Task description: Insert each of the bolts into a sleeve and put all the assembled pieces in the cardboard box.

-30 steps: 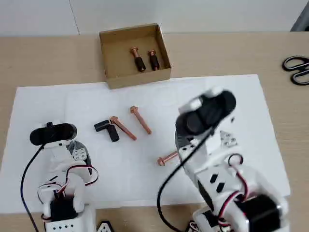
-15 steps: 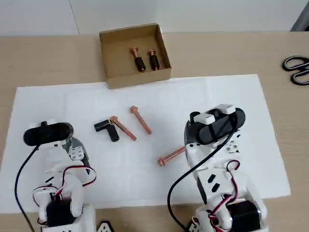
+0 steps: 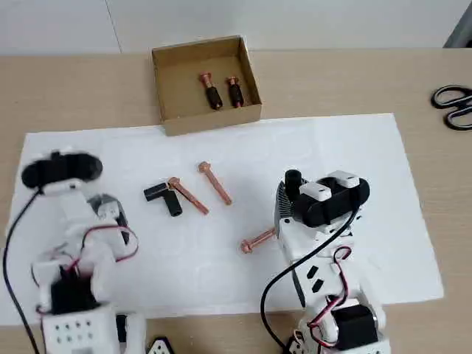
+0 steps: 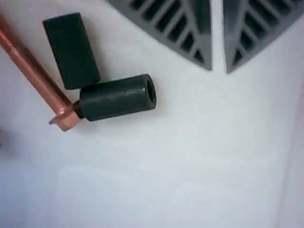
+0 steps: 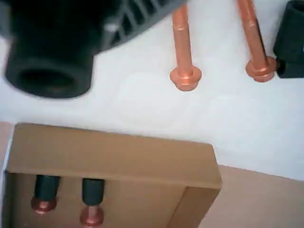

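Observation:
The cardboard box (image 3: pixel 168 81) at the table's far side holds two assembled pieces (image 3: pixel 210 89); they also lie in the box (image 5: pixel 118 152) seen from the right wrist. My right gripper (image 3: pixel 289 193) is shut on a black sleeve (image 5: pixel 47 71) that stands up between its fingers. One bolt (image 3: pixel 258 240) lies just left of that arm. Two more bolts (image 3: pixel 215 183) (image 3: pixel 188 195) lie mid-sheet beside two loose sleeves (image 3: pixel 156 192) (image 3: pixel 173 205). My left gripper (image 4: pixel 218 64) hovers near those sleeves (image 4: pixel 116 97), jaws nearly together and holding nothing.
White paper (image 3: pixel 221 273) covers the work area on the wooden table. Scissors (image 3: pixel 453 107) lie at the far right edge.
The right arm has drawn back and settled lower, still carrying the sleeve. The left arm has swung out to the left and away from its base.

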{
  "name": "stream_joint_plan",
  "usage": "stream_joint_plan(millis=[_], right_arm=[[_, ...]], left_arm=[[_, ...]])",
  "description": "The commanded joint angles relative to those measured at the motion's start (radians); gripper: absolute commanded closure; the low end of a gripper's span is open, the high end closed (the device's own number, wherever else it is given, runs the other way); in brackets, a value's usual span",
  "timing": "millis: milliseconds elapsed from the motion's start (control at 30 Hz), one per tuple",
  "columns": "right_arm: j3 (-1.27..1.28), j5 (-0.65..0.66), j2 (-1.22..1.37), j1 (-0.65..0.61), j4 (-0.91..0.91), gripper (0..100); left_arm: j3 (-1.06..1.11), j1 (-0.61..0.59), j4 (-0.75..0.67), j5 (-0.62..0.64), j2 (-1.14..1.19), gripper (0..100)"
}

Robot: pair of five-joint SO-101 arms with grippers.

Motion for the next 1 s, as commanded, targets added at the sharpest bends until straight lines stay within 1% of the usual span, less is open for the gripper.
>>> stream_joint_plan(millis=[0,100,233,333,400,467,600,767,900,967], right_arm=[[-0.008,-0.009,-0.019,0.005,-0.028,99.5],[-0.008,-0.009,-0.019,0.007,-0.028,99.5],[-0.008,-0.008,-0.019,0.007,-0.028,99.5],[-0.006,-0.008,-0.019,0.007,-0.028,99.5],[-0.006,-0.008,-0.019,0.007,-0.028,99.5],[-0.006,-0.008,-0.019,0.007,-0.028,99.5],[-0.006,-0.008,-0.019,0.008,-0.028,99.5],[-0.006,-0.008,-0.019,0.008,-0.022,99.5],[-0.005,-0.008,-0.019,0.008,-0.021,99.5],[-0.005,-0.008,-0.019,0.008,-0.021,99.5]], left_arm=[[-0.153,0.089,0.055,0.095,0.169,99],[-0.245,0.224,0.080,0.175,0.282,99],[-0.360,0.400,0.078,0.232,0.405,99],[-0.430,0.479,0.078,0.244,0.494,99],[-0.473,0.493,0.077,0.244,0.559,99],[-0.512,0.488,0.058,0.270,0.626,99],[-0.561,0.479,0.005,0.399,0.761,99],[-0.622,0.479,0.008,0.509,0.911,99],[-0.708,0.483,0.006,0.522,1.016,99],[-0.756,0.483,0.029,0.522,1.076,99]])
